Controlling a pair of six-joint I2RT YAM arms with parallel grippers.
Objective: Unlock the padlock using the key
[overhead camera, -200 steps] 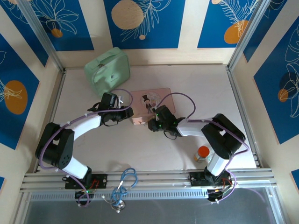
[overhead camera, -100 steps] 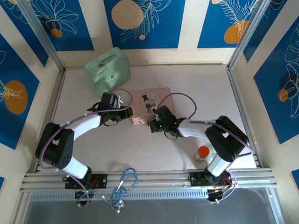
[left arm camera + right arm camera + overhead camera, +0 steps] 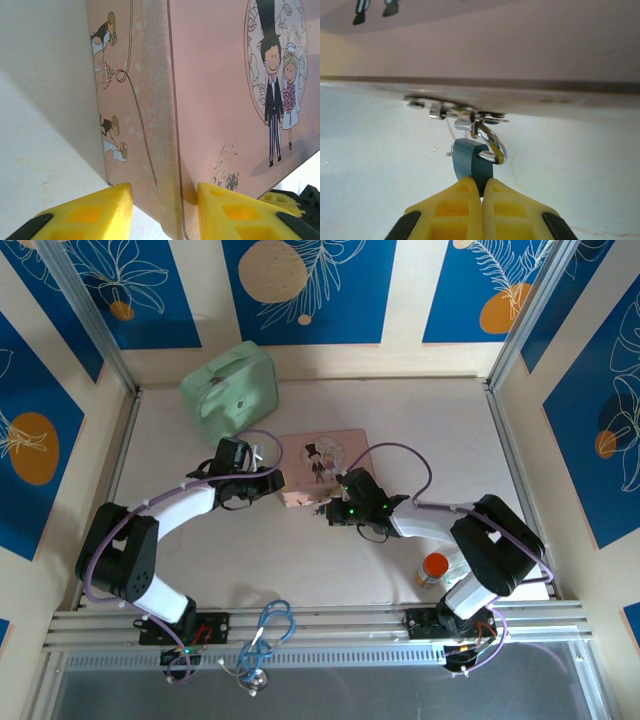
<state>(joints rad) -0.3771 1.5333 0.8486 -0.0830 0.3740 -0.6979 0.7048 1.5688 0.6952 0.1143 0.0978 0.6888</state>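
Our left pincer [image 3: 162,200] clamps the near left corner of the pink tin [image 3: 220,100], mid-table [image 3: 250,560]. Our right pincer [image 3: 482,187] pinches the blue bit of the padlock [image 3: 471,152], which hangs from the latch [image 3: 455,107] on the tin's near side.

Walls round me: blue panels [image 3: 300,285] with white leaf drawings and orange discs, cream strips between. Aluminium posts [image 3: 95,330] at the far corners, slotted aluminium rail [image 3: 320,618] along my near edge, grey sheet [image 3: 320,690] below it. Tabletop [image 3: 300,565] pale, matte. Light even, shadows soft
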